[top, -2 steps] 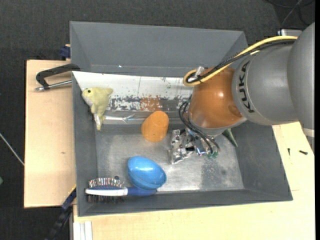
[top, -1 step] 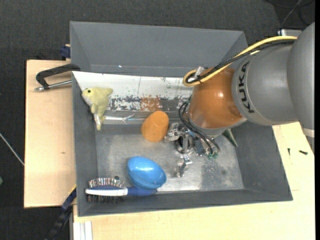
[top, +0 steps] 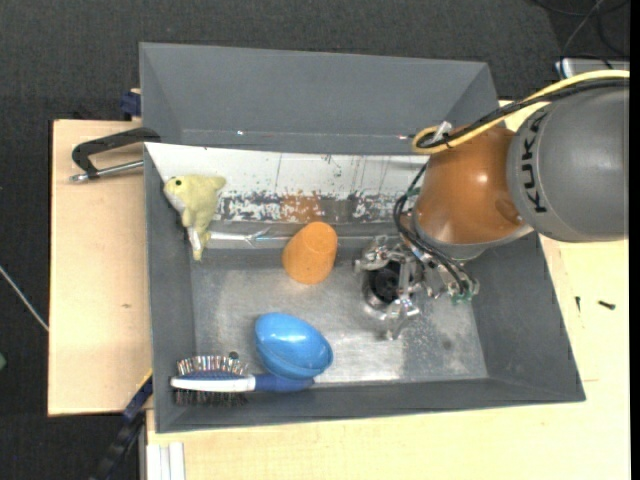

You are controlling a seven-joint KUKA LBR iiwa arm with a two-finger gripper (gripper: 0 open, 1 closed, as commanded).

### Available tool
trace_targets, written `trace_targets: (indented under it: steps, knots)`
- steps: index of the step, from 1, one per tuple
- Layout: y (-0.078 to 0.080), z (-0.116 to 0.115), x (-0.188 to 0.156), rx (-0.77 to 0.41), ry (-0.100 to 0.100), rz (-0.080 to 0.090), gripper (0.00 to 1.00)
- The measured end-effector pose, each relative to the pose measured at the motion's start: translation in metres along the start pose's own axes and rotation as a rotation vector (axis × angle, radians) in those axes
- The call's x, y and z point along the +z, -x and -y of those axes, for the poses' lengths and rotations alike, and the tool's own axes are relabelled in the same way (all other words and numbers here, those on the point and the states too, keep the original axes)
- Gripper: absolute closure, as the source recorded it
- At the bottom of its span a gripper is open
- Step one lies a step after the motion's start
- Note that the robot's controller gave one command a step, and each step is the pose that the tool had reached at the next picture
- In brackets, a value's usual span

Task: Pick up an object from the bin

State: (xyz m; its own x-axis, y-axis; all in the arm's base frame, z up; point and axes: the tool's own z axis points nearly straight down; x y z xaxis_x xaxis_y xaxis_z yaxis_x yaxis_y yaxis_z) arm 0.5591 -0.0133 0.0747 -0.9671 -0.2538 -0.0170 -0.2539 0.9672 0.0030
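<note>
Orange cylinder point(top: 310, 252), blue egg point(top: 291, 344), yellow plush point(top: 195, 203), brush point(top: 215, 380): one of each.

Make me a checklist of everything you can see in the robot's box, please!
Surface: grey metal bin, floor scuffed, back wall speckled.
Job's things: orange rounded block mid-bin towards the back; blue egg shape at the front; blue-handled brush in the front left corner, beside the egg; yellow plush toy in the back left corner.
Clutter: nothing seen.
Grippers: gripper low over the floor, right of the orange block.
Cables: yellow and black cables over the arm's orange cover.
Surroundings: dark floor.
</note>
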Motion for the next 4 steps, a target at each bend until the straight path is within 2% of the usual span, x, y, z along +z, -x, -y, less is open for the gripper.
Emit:
trace_targets:
  steps: [1, 2, 3, 4]
  knots:
    - [0.002, 0.0, -0.001, 0.0, -0.005, 0.005, 1.0]
    - [0.003, 0.002, -0.001, 0.01, -0.002, -0.001, 1.0]
    - [0.018, 0.003, -0.082, 0.15, -0.006, -0.002, 1.0]
    - [0.016, 0.003, -0.078, 0.149, -0.004, -0.01, 0.0]
